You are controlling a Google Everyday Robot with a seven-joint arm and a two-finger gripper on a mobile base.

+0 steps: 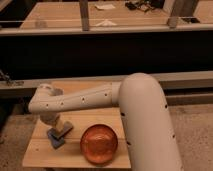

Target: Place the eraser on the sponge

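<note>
A small pale tan eraser (63, 128) lies slanted on a flat blue sponge (55, 141), touching it, near the left edge of the bench (47, 156), towards its front-left corner. The gripper (54, 123) hangs right over them.

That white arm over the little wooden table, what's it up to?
A robot is working at a small wooden table. Its white arm reaches across to the table's left side, where the gripper is down low over a blue sponge. A pale eraser sits tilted on top of the sponge, right at the gripper. An orange bowl stands beside them, untouched.
</note>
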